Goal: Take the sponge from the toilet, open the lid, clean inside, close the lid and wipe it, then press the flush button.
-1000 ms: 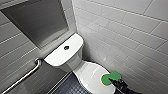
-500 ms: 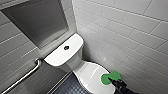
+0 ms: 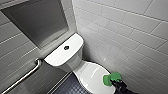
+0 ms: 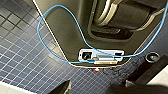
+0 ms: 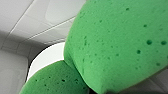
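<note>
The white toilet (image 3: 75, 62) stands in the corner with its lid (image 3: 92, 75) down. A round flush button (image 3: 66, 47) sits in the flat tank top. The bright green sponge (image 3: 112, 79) is at the lid's right edge, bunched into two lobes. My right gripper (image 3: 117, 83) comes in from below and is shut on the sponge. Seen from the right wrist, the squeezed sponge (image 5: 117, 45) looms large over the white lid (image 5: 47, 57). My left gripper (image 4: 100, 87) hangs open over the dark blue floor tiles (image 4: 22, 57), holding nothing.
A tiled wall (image 3: 130, 32) runs close along the toilet's right side. Left of the tank a metal grab bar (image 3: 25, 76) is fixed to the wall, below a recessed grey panel (image 3: 37, 22). My own base with a blue cable (image 4: 65, 32) shows beside the left wrist.
The sponge now looks pinched and bunched at the lid's right edge, with the right gripper closed on it. The toilet and camera have not moved.
</note>
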You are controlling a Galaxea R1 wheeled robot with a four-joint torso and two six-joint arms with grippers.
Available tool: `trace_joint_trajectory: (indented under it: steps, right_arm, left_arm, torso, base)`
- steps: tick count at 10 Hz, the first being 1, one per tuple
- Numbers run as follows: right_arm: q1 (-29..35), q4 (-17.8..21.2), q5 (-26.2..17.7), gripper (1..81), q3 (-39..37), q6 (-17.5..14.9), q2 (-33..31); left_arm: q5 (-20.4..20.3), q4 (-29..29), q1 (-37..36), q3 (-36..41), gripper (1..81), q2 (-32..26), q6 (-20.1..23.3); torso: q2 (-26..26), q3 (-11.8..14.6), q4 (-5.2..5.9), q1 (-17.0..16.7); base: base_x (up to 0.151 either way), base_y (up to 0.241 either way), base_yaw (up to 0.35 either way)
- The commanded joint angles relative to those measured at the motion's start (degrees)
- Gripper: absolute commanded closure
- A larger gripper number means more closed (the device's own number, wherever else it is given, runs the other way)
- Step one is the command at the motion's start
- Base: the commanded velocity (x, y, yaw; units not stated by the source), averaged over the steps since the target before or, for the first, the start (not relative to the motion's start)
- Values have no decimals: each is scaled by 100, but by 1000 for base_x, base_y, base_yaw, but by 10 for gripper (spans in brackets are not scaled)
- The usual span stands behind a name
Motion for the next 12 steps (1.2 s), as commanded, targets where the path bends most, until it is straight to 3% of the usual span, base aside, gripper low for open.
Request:
trace_joint_trajectory:
  steps: [1, 2, 5, 9, 12]
  right_arm:
    - [255, 94, -732, 811, -179, 28, -146]
    - [263, 33, -548, 811, 107, 46, -276]
    - [570, -547, -467, 811, 2592, 10, -1243]
    - [220, -346, -320, 811, 2448, 45, -1314]
    - [-43, -249, -134, 811, 2957, 54, -1902]
  left_arm:
    - [558, -1, 290, 33, 10, -27, -2]
    - [550, 7, 290, 33, 10, -18, -2]
    - [515, 25, 290, 41, 10, 25, 25]
    - [470, 60, 282, 41, 10, 78, 33]
    - [461, 69, 229, 67, 10, 96, 34]
  torso:
    - [0, 0, 0, 0]
    - [0, 0, 0, 0]
    - [0, 0, 0, 0]
    - [0, -2, 0, 0]
    - [0, -2, 0, 0]
  base:
    - [0, 0, 0]
    - [0, 0, 0]
    - [0, 0, 0]
    - [0, 0, 0]
    - [0, 0, 0]
